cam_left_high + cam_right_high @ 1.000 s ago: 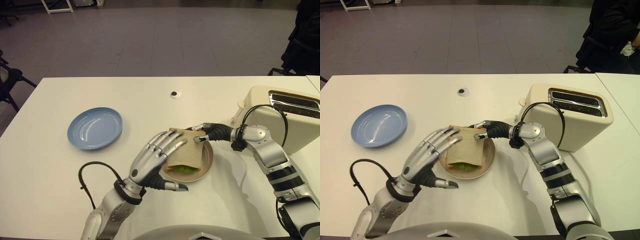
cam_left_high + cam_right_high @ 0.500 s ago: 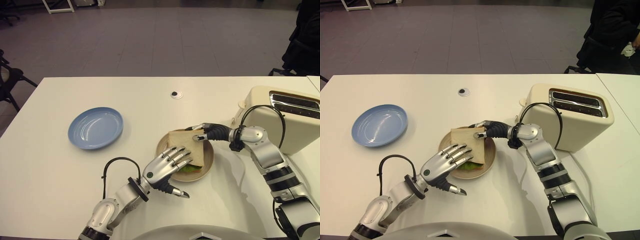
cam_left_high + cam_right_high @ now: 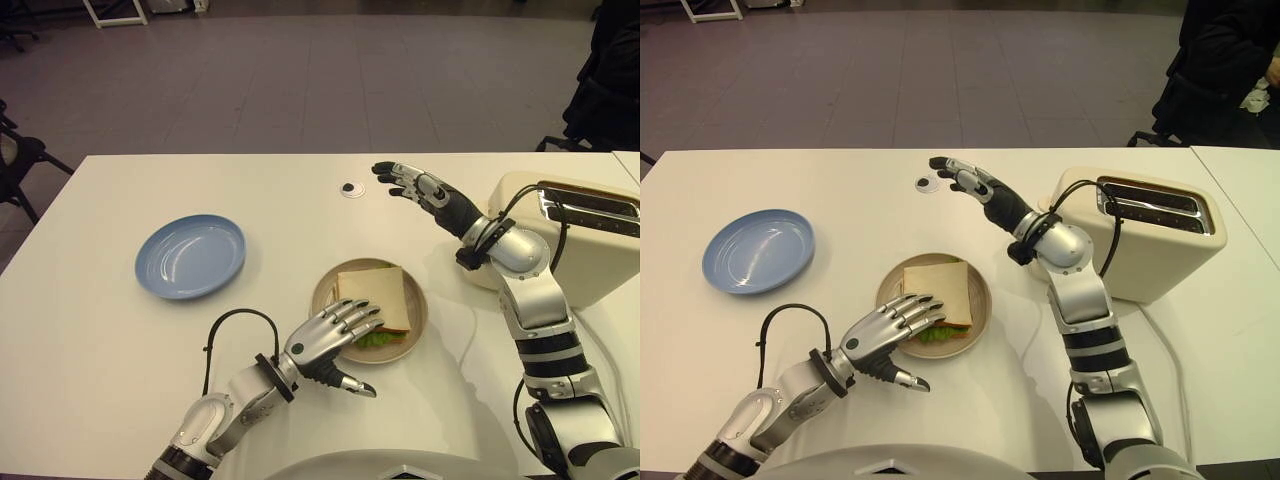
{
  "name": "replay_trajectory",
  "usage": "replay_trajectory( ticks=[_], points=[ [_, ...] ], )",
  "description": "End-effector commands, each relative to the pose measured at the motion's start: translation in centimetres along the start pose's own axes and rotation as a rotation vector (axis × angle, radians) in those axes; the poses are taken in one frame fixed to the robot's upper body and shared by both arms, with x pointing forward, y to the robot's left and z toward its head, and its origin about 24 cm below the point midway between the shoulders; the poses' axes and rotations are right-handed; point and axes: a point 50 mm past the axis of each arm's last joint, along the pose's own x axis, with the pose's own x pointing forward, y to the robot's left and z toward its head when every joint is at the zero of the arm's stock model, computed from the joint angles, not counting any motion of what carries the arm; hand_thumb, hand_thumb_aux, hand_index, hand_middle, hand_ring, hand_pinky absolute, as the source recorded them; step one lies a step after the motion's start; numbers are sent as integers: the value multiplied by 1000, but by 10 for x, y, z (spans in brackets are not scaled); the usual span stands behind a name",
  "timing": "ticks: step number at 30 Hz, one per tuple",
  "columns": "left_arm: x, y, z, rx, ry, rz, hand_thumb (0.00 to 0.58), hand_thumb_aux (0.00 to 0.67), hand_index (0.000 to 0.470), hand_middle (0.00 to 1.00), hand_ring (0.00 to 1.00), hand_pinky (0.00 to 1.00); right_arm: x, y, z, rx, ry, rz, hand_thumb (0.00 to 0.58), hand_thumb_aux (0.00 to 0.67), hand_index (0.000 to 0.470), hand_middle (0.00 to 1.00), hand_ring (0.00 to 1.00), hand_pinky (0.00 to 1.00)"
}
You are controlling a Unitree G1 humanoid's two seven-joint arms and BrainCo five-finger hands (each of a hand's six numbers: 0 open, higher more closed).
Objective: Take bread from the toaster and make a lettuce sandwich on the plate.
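Lying on plate: square white-bread sandwich (image 3: 375,298), green lettuce (image 3: 373,340) showing at its near edge, flat on the round tan plate (image 3: 419,322), mid-bench.
Toaster: cream two-slot toaster (image 3: 590,255), slots up, at the right side of the white bench (image 3: 90,340), right of the tan plate.
Left hand (image 3: 322,342): fingers spread and only slightly bent, holding nothing; fingertips over the sandwich's near-left corner, contact not resolvable.
Right hand (image 3: 420,188): raised above the bench, fingers stretched wide, holding nothing; between the small black grommet (image 3: 348,187) and the toaster.
Second plate: round shallow blue plate (image 3: 190,256), left of the tan plate, apart from it.
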Motion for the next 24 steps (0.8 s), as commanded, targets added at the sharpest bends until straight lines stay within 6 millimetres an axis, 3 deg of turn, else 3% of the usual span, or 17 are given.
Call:
replay_trajectory(
  ticks=[1, 3, 5, 7, 10, 11, 12, 13, 14, 15, 16, 17, 20, 24],
  points=[
    [-14, -26, -9, -20, 65, -171, 0, 0, 0, 0, 0, 0, -15, 4, 9, -21, -66, 45, 0, 0, 0, 0, 0, 0],
    [-6, 2, -9, -49, 32, 15, 0, 0, 0, 0, 0, 0, -30, 3, 14, -111, -91, 80, 0, 0, 0, 0, 0, 0],
    [-4, 52, -3, -162, -27, 325, 0, 0, 0, 0, 0, 0, -48, 1, 19, -190, -111, 114, 0, 0, 0, 0, 0, 0],
    [-14, 98, 3, -275, -106, 551, 0, 0, 0, 0, 0, 0, -64, -5, 23, -264, -115, 129, 0, 0, 0, 0, 0, 0],
    [-37, 137, 10, -399, -202, 649, 0, 0, 0, 0, 0, 0, -89, -14, 30, -363, -100, 148, 0, 0, 0, 0, 0, 0],
    [-45, 140, 10, -405, -200, 615, 0, 0, 0, 0, 0, 0, -98, -11, 31, -398, -82, 196, 0, 0, 0, 424, 424, 424],
    [-52, 138, 9, -400, -179, 559, 0, 0, 0, 0, 0, 0, -107, -7, 31, -411, -63, 256, 0, 0, 0, 827, 827, 827],
    [-58, 132, 7, -391, -153, 487, 0, 0, 0, 0, 0, 0, -114, 0, 31, -409, -47, 323, 251, 166, 116, 1000, 1000, 1000],
    [-64, 125, 5, -388, -123, 421, 0, 0, 0, 0, 0, 0, -121, 7, 31, -403, -34, 397, 468, 376, 264, 1000, 1000, 1000],
    [-70, 120, 4, -401, -106, 375, 0, 0, 0, 0, 0, 0, -125, 13, 31, -394, -26, 449, 494, 413, 289, 1000, 1000, 1000],
    [-75, 113, 2, -409, -84, 315, 576, 612, 429, 1000, 1000, 1000, -130, 20, 29, -380, -6, 508, 580, 670, 470, 1000, 1000, 1000],
    [-79, 97, 1, -383, -44, 196, 580, 670, 470, 1000, 1000, 1000, -134, 29, 22, -381, 37, 570, 580, 670, 470, 1000, 1000, 1000],
    [-82, 49, -1, -318, 21, -145, 580, 670, 470, 1000, 1000, 1000, -136, 54, -7, -405, 153, 672, 580, 670, 470, 1000, 1000, 1000],
    [-67, 10, 3, -267, 7, -342, 580, 670, 470, 1000, 1000, 1000, -122, 103, -41, -516, 185, 731, 580, 670, 470, 1000, 1000, 1000]
  ],
)
